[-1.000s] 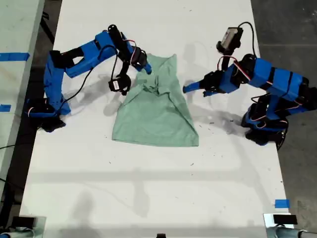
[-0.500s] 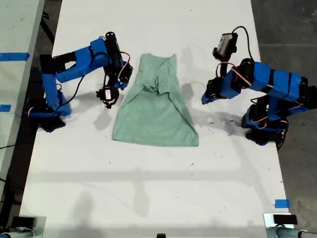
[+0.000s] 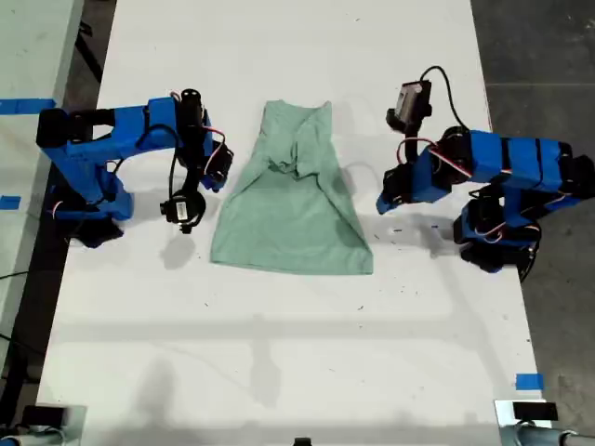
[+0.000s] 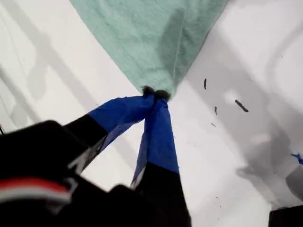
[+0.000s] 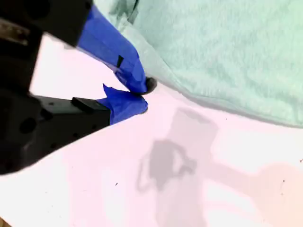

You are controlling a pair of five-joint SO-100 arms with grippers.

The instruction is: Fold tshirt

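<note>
Beside the tshirt's (image 3: 293, 190) edge, on the exterior view's right, my first gripper (image 4: 154, 93) hangs with its jaws pressed together on nothing, tips pointing at the cloth's corner. My second gripper (image 5: 142, 94), on the exterior view's left, also empty, has its jaws nearly closed, tips just off the other edge. Between them the tshirt lies partly folded on the white table (image 3: 279, 353), narrow at its far end.

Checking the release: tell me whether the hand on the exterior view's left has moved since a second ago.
Yes. My second hand has drawn back off the tshirt, toward the exterior view's left and bottom, and now sits beside the cloth's edge.
</note>
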